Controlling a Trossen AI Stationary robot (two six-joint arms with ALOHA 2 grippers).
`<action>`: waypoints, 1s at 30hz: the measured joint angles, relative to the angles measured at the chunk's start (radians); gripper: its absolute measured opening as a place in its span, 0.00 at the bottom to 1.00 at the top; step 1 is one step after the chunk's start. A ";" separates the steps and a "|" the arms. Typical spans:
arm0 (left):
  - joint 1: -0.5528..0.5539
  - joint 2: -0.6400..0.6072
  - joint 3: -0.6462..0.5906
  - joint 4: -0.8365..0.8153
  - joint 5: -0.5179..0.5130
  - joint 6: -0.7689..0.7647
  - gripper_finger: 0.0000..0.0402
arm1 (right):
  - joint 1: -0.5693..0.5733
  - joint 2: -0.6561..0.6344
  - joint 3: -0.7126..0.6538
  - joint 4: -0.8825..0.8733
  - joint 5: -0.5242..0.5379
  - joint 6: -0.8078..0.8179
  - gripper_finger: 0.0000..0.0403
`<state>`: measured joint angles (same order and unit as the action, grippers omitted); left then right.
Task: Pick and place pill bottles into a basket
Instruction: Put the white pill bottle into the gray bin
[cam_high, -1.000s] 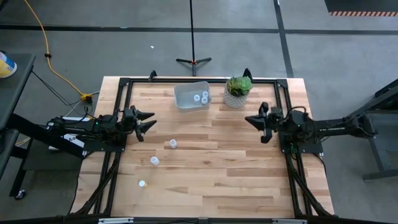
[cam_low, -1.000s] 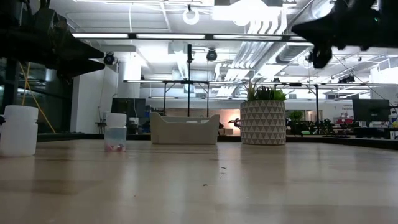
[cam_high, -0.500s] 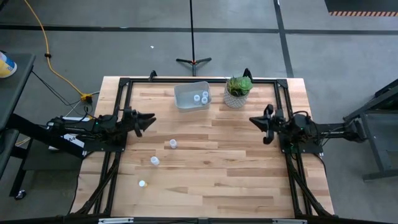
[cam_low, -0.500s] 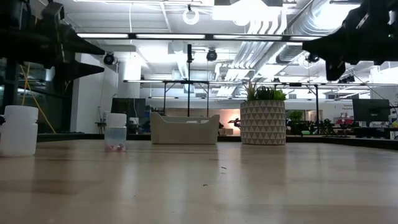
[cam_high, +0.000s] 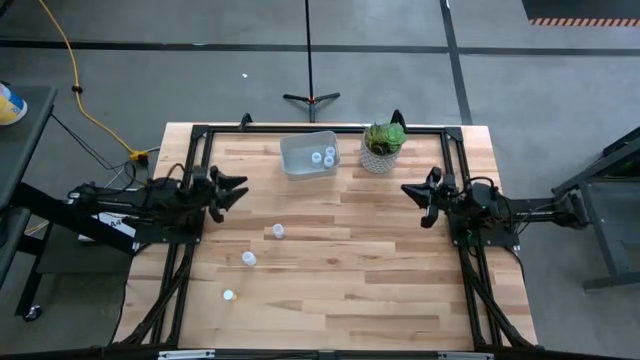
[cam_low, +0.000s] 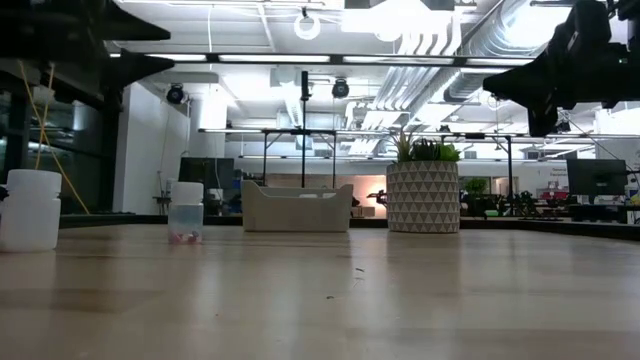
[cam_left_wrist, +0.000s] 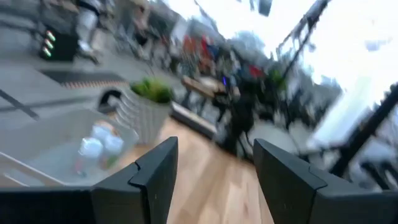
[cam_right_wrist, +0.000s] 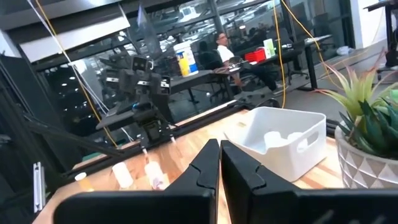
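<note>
Three white pill bottles (cam_high: 279, 232), (cam_high: 248, 259), (cam_high: 229, 295) stand on the wooden table, left of centre. Two of them show in the low view (cam_low: 30, 210), (cam_low: 185, 212). Three more bottles (cam_high: 325, 156) lie inside the pale basket (cam_high: 300, 160) at the table's far edge; the basket also shows in the right wrist view (cam_right_wrist: 292, 140). My left gripper (cam_high: 243, 189) hovers open and empty above the left side (cam_left_wrist: 214, 155), well above the table. My right gripper (cam_high: 404, 191) hovers shut and empty on the right side (cam_right_wrist: 219, 146).
A green plant in a white patterned pot (cam_high: 382, 148) stands right of the basket at the far edge. A black frame (cam_high: 196, 140) runs round the tabletop. People sit at desks in the room beyond (cam_right_wrist: 221, 43).
My left gripper has risen well above the table and drawn back a little toward the left edge, still open. My right gripper sank slightly at first, then held still.
</note>
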<state>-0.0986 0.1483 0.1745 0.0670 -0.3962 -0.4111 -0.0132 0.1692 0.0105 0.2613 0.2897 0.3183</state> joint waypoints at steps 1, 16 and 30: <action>0.000 0.039 0.023 -0.015 0.031 0.001 0.61 | 0.000 0.000 0.000 0.000 0.001 0.010 0.02; 0.000 0.737 0.372 -0.235 0.297 0.182 0.61 | 0.000 0.000 0.000 -0.047 0.071 0.024 0.02; 0.000 1.012 0.373 -0.235 0.386 0.171 0.61 | 0.000 0.001 0.000 -0.131 0.063 0.022 0.02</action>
<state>-0.0990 1.1605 0.5476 -0.1677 -0.0101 -0.2398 -0.0132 0.1699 0.0105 0.1301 0.3527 0.3405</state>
